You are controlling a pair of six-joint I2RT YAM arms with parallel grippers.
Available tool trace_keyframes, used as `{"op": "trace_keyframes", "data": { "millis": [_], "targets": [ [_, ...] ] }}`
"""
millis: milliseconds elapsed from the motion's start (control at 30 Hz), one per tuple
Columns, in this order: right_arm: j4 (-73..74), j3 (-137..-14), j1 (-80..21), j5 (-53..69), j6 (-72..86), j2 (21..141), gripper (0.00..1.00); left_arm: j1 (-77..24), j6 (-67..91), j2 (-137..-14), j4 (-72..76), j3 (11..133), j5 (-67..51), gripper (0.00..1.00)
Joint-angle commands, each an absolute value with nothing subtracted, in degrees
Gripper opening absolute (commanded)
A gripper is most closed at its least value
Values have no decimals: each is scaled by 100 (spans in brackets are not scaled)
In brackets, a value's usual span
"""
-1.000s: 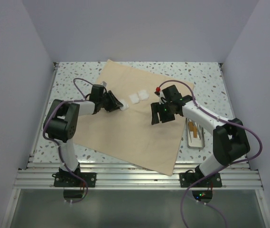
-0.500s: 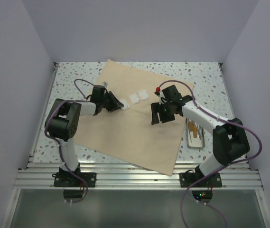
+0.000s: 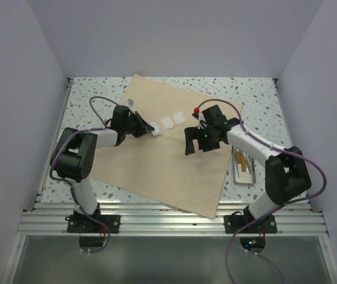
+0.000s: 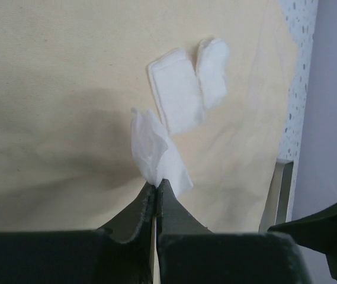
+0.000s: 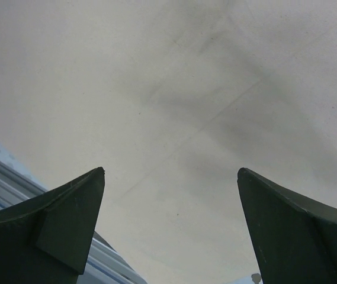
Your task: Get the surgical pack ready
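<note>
The surgical pack [image 3: 156,171] is a wide tan cloth sheet lying flat on the speckled table. My left gripper [image 3: 148,131] is low over its upper left part, shut on the edge of a crumpled white gauze square [image 4: 151,148], pinched at the tips of that gripper [image 4: 157,182]. Two more gauze squares [image 4: 177,89] [image 4: 213,64] lie flat on the cloth just beyond. My right gripper [image 3: 194,145] hovers over the cloth's right half, open. In the right wrist view only bare cloth [image 5: 168,89] shows between the jaws of this gripper [image 5: 171,171].
A small silver tray [image 3: 244,168] holding steel instruments sits on the table off the cloth's right edge, beside the right arm. A red-tipped part [image 3: 196,111] is mounted on the right gripper. Grey walls close in the table on three sides.
My left gripper has closed on the nearest gauze square. The right gripper's jaws have spread wider over the cloth.
</note>
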State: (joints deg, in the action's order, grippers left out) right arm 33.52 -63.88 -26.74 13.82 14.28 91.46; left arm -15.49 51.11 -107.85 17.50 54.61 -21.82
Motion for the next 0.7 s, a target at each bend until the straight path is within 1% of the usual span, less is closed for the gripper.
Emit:
{"op": "trace_keyframes", "data": {
  "millis": [0, 67, 167, 300, 367, 433, 600, 667],
  "targets": [
    [2972, -6478, -2698, 1880, 1555, 8842, 99, -1608, 4720, -9951, 2084, 5326, -2390, 0],
    [2892, -6469, -2716, 2021, 1661, 8746, 99, -1661, 4544, -9731, 1907, 5195, -2434, 0],
    [2734, -6469, -2716, 2425, 1758, 8693, 99, -1810, 4535, -9265, 2126, 4826, -2794, 0],
    [2312, -6320, -2681, 3170, 1854, 8455, 98, -2258, 4360, -8589, 2171, 4474, -3120, 0],
    [2085, -6249, -2602, 3775, 1995, 8403, 96, -2600, 4280, -8351, 2180, 4263, -3103, 0],
    [1882, -6118, -2549, 4129, 2152, 8315, 93, -2890, 4202, -7982, 2250, 4036, -3094, 0],
    [1231, -5758, -2268, 5280, 2452, 8253, 87, -3129, 4219, -7279, 2460, 3561, -3102, 0],
    [1143, -5652, -2259, 5378, 2478, 8192, 86, -3138, 4236, -7085, 2531, 3463, -3146, 0]
  ]
}}
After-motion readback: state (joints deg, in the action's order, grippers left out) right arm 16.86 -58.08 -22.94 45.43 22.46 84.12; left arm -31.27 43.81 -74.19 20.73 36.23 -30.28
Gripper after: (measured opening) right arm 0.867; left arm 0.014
